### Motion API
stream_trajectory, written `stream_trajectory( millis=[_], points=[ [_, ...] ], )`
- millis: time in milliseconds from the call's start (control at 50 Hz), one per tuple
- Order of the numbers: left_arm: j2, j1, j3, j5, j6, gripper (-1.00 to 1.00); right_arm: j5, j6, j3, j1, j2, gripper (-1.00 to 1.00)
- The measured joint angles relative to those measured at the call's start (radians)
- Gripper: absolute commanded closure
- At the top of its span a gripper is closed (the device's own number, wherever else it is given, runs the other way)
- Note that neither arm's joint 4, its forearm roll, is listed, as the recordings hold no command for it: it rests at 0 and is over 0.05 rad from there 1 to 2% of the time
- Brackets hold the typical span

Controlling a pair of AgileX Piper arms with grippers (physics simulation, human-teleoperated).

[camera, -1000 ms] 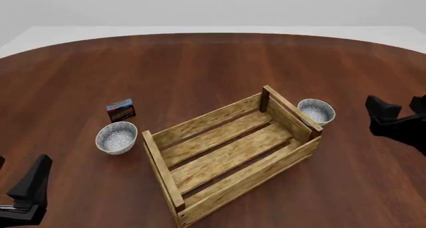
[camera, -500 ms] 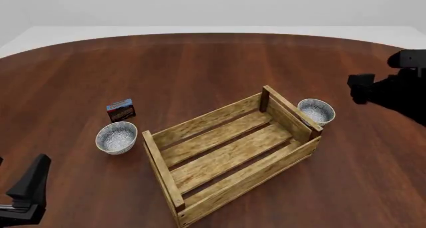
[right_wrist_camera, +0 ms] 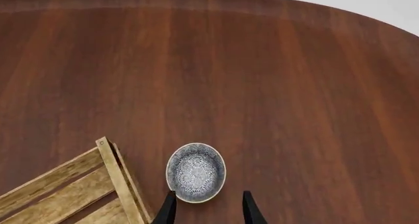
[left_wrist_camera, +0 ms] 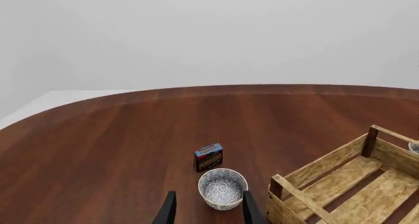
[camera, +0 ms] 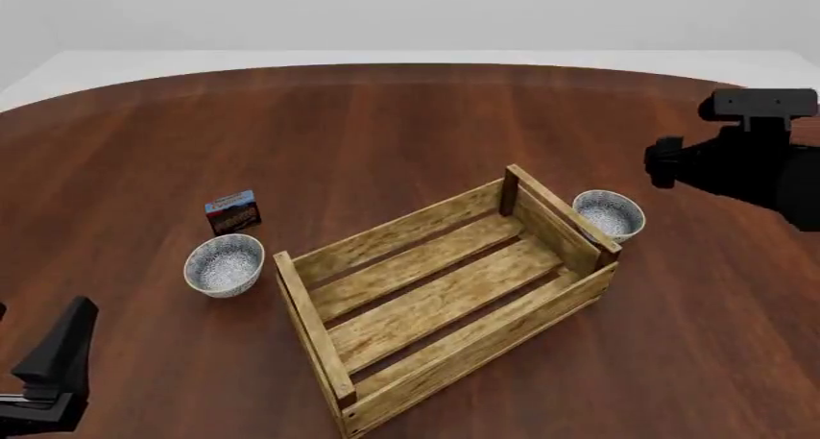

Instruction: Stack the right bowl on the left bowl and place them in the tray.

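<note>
Table: bears all items.
Tray: centre, set at a slant, nothing in it.
Left bowl: on the table just left of the tray's left end, apart from it.
Small box: upright, just behind the left bowl.
Right bowl: on the table, close against the tray's far right corner.

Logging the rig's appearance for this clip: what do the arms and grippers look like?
Both arms are plain matte black, blocky renders with no visible cables or markings. The right arm carries a boxy black module on top. The left gripper and right gripper each show two slim, dark, tapering fingers; the left arm shows one angular black wedge.
</note>
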Motion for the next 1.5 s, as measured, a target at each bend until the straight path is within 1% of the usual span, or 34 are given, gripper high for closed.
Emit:
stream_trajectory(
  millis=[240,880,1500],
  points=[
    [0.034,0.008,0.003,-0.022,0.001,-1.0,-0.012,0.003,-0.038,-0.005,0.101,-1.0],
    [0.002,0.002,-0.005,0.001,-0.01,-1.0,-0.063,0.016,-0.102,-0.021,0.314,-1.0],
    [0.031,-0.006,0.003,-0.035,-0.01,-1.0,-0.135,0.035,-0.165,-0.044,0.537,-1.0]
  ],
)
